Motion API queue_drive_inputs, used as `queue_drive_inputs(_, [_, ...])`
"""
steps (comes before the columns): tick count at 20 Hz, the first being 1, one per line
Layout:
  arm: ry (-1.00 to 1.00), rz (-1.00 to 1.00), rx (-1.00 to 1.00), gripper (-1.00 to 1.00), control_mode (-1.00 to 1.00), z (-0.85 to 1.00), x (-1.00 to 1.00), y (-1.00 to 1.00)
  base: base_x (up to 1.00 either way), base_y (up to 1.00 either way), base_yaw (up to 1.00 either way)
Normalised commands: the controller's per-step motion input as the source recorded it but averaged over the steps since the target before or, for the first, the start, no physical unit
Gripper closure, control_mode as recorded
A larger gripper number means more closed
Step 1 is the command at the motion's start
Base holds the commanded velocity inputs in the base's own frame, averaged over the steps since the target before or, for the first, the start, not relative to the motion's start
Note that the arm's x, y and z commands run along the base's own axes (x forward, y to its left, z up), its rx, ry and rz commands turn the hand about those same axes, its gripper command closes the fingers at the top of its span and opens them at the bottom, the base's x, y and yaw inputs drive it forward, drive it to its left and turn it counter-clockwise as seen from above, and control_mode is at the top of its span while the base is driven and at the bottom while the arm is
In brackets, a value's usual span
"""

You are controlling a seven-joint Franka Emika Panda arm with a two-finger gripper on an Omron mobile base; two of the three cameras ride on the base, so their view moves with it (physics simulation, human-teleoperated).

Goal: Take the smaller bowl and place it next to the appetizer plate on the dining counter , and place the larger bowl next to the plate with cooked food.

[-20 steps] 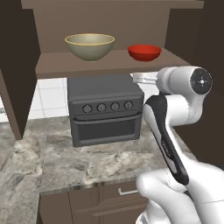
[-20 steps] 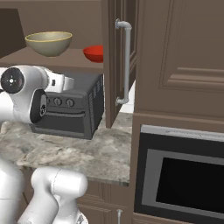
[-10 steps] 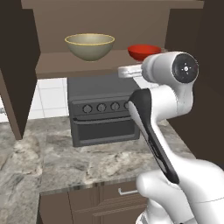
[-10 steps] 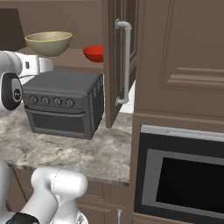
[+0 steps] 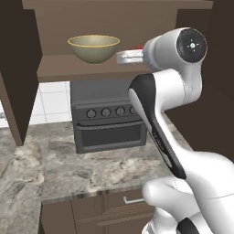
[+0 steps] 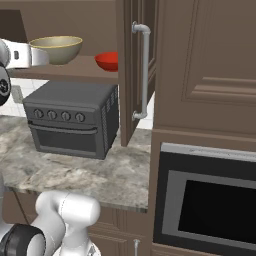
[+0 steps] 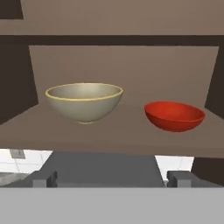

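The brown cabinet shelf (image 7: 122, 131) carries two bowls, standing apart from each other: the larger bowl (image 7: 84, 102), olive-beige with a gold rim, and the smaller bowl (image 7: 174, 116), red and shallow. Below the shelf, the marbled grey surface (image 6: 95, 172) carries a dark grey toaster oven (image 6: 72, 117), standing upright

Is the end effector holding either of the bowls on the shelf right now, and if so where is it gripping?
Nothing is held. The end effector is open, short of the shelf; smaller bowl and larger bowl sit untouched.

smaller bowl (image 6: 108, 61) half behind cabinet door (image 6: 134, 70), arm covering it elsewhere
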Motion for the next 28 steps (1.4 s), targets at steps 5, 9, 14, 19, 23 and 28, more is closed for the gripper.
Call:
queue_drive_inputs(5, [0.0, -0.06, 0.19, -1.0, -1.0, 0.0, 0.0, 0.03, 0.0, 0.0, 0.0])
queue_drive_inputs(9, [0.0, -0.12, 0.3, -1.0, -1.0, -0.02, 0.0, 0.0, 0.0, 0.0, 0.0])
queue_drive_inputs(14, [0.11, -0.05, 0.41, -1.0, -1.0, 0.0, 0.01, 0.0, 0.0, 0.0, 0.0])
queue_drive_inputs(19, [0.19, 0.0, 0.35, -1.0, -1.0, -0.13, 0.16, 0.02, 0.0, 0.0, 0.0])
queue_drive_inputs(23, [0.15, 0.0, 0.02, -1.0, -1.0, -0.38, 0.54, 0.25, 0.0, 0.0, 0.0])
queue_drive_inputs(28, [0.04, 0.0, 0.0, -1.0, -1.0, -0.02, 0.58, 0.03, 0.0, 0.0, 0.0])
